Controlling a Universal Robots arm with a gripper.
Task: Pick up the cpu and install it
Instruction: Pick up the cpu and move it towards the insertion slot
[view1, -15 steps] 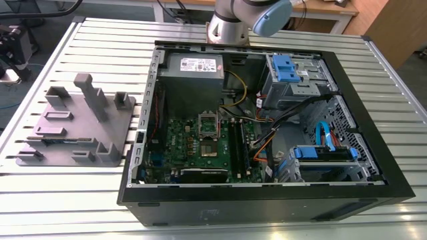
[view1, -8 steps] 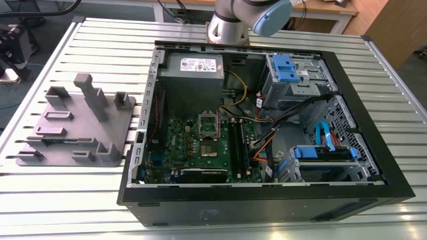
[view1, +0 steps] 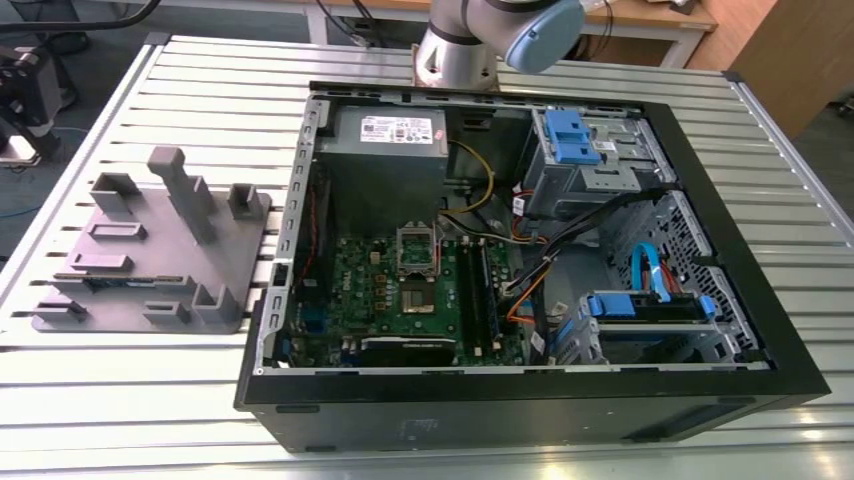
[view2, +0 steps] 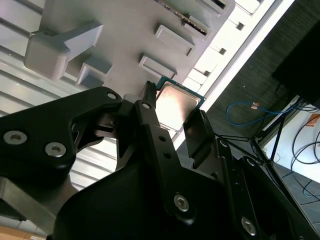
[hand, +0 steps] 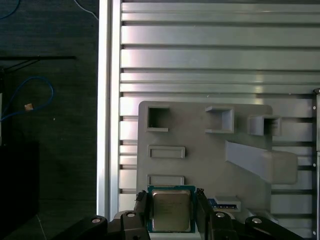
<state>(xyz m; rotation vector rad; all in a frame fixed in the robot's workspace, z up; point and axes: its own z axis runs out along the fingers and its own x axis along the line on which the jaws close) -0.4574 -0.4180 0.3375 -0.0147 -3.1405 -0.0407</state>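
Exterior view: an open computer case (view1: 534, 385) lies on a slatted metal table (view1: 200, 100), its motherboard (view1: 400, 290) exposed and the socket (view1: 416, 250) near the board's centre standing open. A grey plastic fixture (view1: 147, 255) sits at nine o'clock from the case, on the exterior view's left. The arm (view1: 487, 40) rises at twelve o'clock, behind the case.

Second wrist view: the gripper (view2: 173, 103) hangs over the fixture (view2: 125, 30), its black fingers (view2: 150, 107) closed against opposite edges of the cpu (view2: 176, 109), silver top facing the camera. A blue cable (view2: 245, 112) loops on the dark floor beyond the table.

First wrist view: the cpu (hand: 171, 212) sits clamped between the fingers (hand: 202, 207) at the fixture's (hand: 200, 165) near edge, over the table (hand: 215, 50).
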